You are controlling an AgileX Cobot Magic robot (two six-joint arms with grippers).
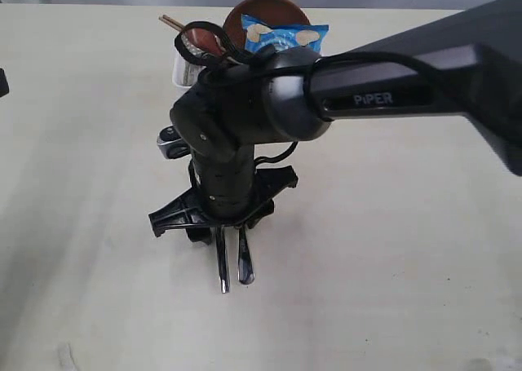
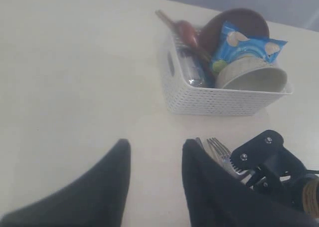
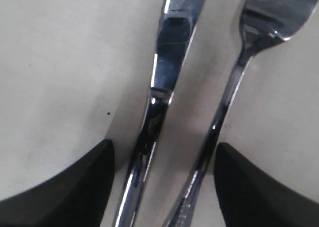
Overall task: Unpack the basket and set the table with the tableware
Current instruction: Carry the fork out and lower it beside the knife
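The slim polished-steel table knife (image 3: 169, 47) and the matching steel fork (image 3: 234, 77) are lying side by side, close but not touching, flat on the pale cream table (image 1: 391, 265), a little in front of the white perforated plastic basket (image 2: 209, 100). The right gripper (image 3: 163, 157) is pointing straight down over their handles, its jaws standing wide on either side of both pieces and clamping neither. The left gripper (image 2: 155, 152) is hanging partly open and empty, well off to the side.

Both pieces are looking stiff, light and slippery. Lying flat, they are offering little height to pinch, so I would be taking them across the narrow handle – one at a time, since a pair would likely be sliding apart.

Counting: one knife and one fork are sitting out on the table. Inside the basket there are showing one pale grey-green bowl (image 2: 254, 77), one round brown plate (image 2: 239, 20) standing on edge, one reddish-brown wooden spoon (image 2: 187, 31), wooden chopsticks (image 2: 164, 16) – how many I cannot tell – and one blue chip bag (image 2: 244, 45). Something shiny beside the spoon is too unclear to name.
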